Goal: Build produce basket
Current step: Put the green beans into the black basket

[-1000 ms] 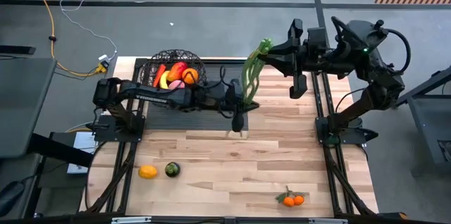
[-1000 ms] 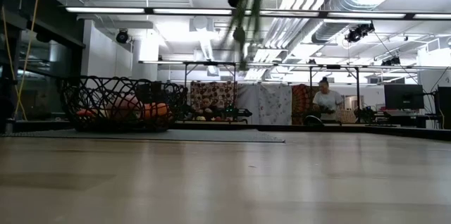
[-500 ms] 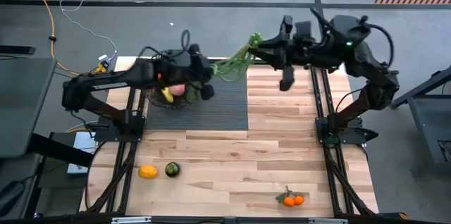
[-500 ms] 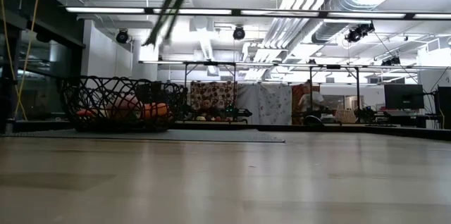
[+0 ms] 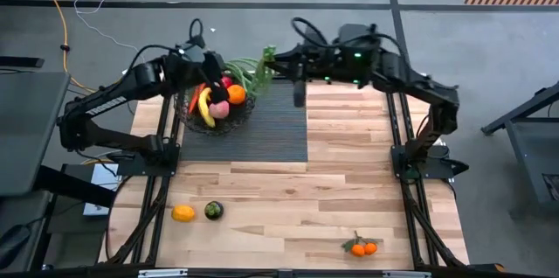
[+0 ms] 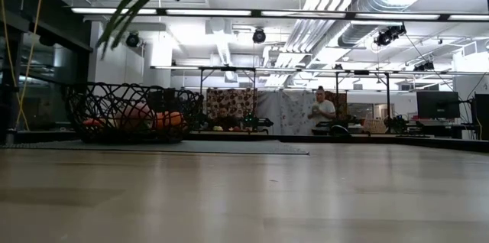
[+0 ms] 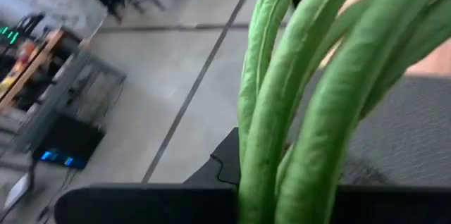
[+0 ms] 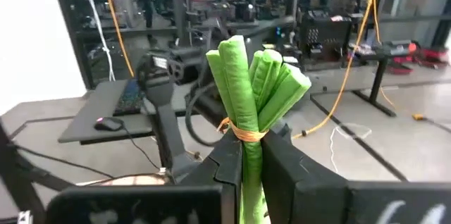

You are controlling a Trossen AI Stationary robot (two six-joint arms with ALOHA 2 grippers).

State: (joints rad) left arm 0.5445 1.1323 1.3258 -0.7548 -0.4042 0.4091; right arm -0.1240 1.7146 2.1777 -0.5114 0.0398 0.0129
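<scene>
A bundle of long green stalks [image 5: 251, 70], bound by an orange band, is gripped by both the right gripper [image 5: 269, 58] and the left gripper [image 5: 234, 72] above the round black wire-mesh basket [image 5: 243, 114], which is seen on the dark mat [image 5: 275, 125].

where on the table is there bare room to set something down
The wood between the dark mat and the front fruit is bare, as is the right side beside the mat. Crowded: the basket corner, where both grippers hold the green stalks. Orange, dark green fruit and small oranges dot the front.
</scene>
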